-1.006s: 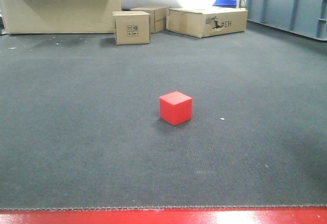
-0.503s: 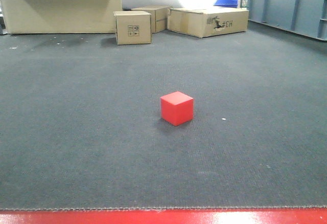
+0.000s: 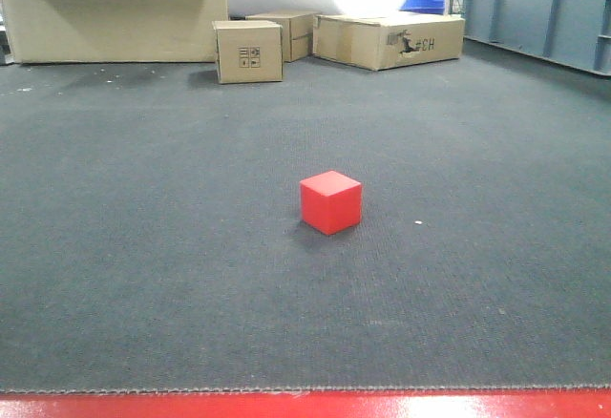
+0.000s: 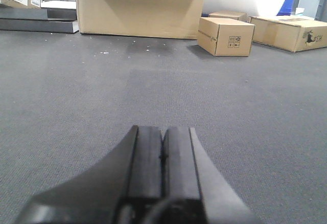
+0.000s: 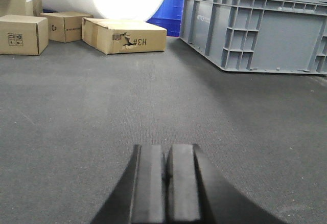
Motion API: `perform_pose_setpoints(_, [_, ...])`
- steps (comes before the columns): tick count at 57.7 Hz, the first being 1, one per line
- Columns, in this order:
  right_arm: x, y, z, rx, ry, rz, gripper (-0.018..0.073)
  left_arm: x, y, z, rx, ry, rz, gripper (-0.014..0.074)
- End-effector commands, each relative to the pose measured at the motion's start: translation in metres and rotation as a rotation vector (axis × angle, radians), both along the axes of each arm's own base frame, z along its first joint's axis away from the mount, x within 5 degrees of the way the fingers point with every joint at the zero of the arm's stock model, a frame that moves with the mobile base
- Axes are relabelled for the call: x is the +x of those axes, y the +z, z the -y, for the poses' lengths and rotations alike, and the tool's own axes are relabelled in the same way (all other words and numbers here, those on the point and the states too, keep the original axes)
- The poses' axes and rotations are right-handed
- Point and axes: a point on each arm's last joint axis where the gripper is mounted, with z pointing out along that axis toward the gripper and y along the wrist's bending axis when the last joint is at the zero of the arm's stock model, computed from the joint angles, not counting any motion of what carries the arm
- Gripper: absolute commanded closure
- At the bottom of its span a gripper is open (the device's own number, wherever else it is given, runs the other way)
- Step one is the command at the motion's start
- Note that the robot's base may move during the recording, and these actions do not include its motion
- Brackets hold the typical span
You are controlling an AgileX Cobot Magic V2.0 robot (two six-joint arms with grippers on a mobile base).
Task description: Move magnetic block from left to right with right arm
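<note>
The magnetic block is a small red cube resting alone on the dark grey carpet, near the middle of the front view. Neither arm shows in that view. In the left wrist view my left gripper hovers low over bare carpet, its two black pads pressed together with nothing between them. My right gripper looks the same in the right wrist view: shut, empty, over bare carpet. Neither wrist view shows the block.
Tan cardboard boxes stand at the back of the carpet, with a large one at the back left. A grey plastic crate lines the right side. A red rim runs along the front edge.
The front view shifted very slightly, so the block sits a few pixels further right than two seconds ago. Nothing else has moved except my right gripper, which has come lower.
</note>
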Motion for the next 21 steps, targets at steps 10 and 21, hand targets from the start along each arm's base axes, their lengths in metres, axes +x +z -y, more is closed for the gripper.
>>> perform_pose_setpoints(10, [-0.0026, 0.0083, 0.0012, -0.017, -0.019, 0.102, 0.0498, -0.001, 0.0052, -0.0008, -0.015, 0.007, 0.084, 0.0722])
perform_pose_setpoints(21, [-0.0026, 0.0083, 0.0012, -0.017, -0.019, 0.102, 0.0498, -0.001, 0.0052, -0.0008, -0.015, 0.007, 0.084, 0.0722])
